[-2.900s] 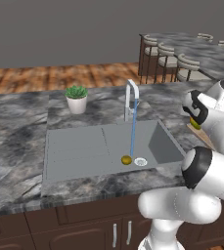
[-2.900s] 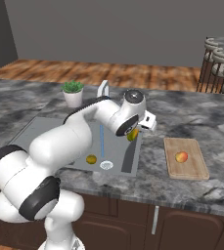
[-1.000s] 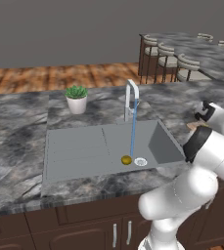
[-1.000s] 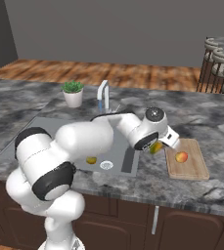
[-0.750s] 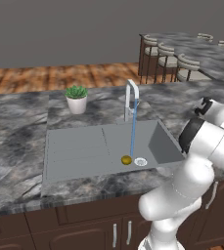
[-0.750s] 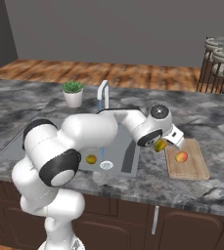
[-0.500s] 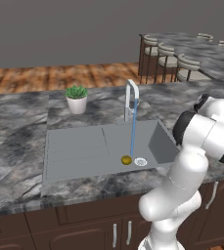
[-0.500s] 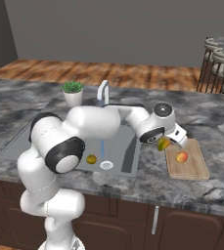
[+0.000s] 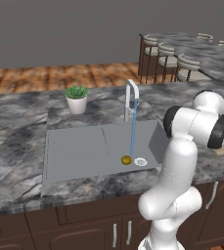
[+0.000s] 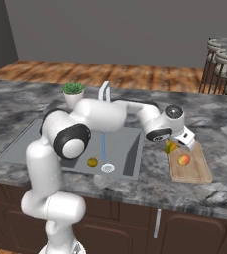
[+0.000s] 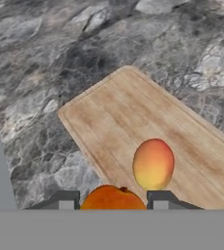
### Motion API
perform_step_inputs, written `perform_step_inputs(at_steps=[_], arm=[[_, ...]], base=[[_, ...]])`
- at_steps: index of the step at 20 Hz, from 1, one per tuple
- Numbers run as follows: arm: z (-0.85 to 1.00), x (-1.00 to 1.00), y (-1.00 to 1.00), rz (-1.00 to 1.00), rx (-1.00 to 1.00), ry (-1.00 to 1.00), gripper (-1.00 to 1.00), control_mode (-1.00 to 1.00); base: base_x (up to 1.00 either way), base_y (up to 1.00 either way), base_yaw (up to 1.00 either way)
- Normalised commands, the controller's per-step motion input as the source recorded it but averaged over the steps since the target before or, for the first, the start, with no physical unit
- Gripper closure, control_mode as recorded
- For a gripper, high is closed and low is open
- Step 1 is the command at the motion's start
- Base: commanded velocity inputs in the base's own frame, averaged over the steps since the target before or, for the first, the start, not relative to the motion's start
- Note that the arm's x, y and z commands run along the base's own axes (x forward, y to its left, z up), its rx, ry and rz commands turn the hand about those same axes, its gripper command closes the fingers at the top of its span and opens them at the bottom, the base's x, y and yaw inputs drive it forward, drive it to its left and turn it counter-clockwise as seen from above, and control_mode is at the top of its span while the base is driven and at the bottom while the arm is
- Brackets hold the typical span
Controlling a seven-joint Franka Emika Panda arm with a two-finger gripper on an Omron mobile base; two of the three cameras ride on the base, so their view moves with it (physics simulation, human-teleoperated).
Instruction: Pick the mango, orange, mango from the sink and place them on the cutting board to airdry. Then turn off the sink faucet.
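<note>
Orange fruit [image 11: 113,199] between jaws in hand view; green-orange from right base.

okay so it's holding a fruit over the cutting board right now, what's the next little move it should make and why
Probably lower the held fruit onto the cutting board beside the fruit already there, then open. The gripper is shut on it above the board.

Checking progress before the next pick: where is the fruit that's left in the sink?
In the left base view it lies on the sink floor beside the drain, under the faucet stream: fruit.
</note>
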Motion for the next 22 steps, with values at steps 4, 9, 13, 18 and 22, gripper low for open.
perform_step_inputs(at_steps=[4,9,13,18,22], arm=[[-0.24,0.26,-0.01,0.0,0.0,0.04,1.0,-1.0],[-0.07,0.37,0.0,0.0,0.0,0.04,1.0,-1.0],[-0.08,0.33,-0.01,0.0,0.0,0.06,1.0,-1.0],[-0.29,0.35,-0.04,0.0,0.0,0.1,1.0,-1.0],[-0.24,0.28,-0.08,0.0,0.0,0.08,1.0,-1.0]], base=[[0.0,0.0,0.0],[0.0,0.0,0.0],[0.0,0.0,0.0],[0.0,0.0,0.0],[0.0,0.0,0.0]])
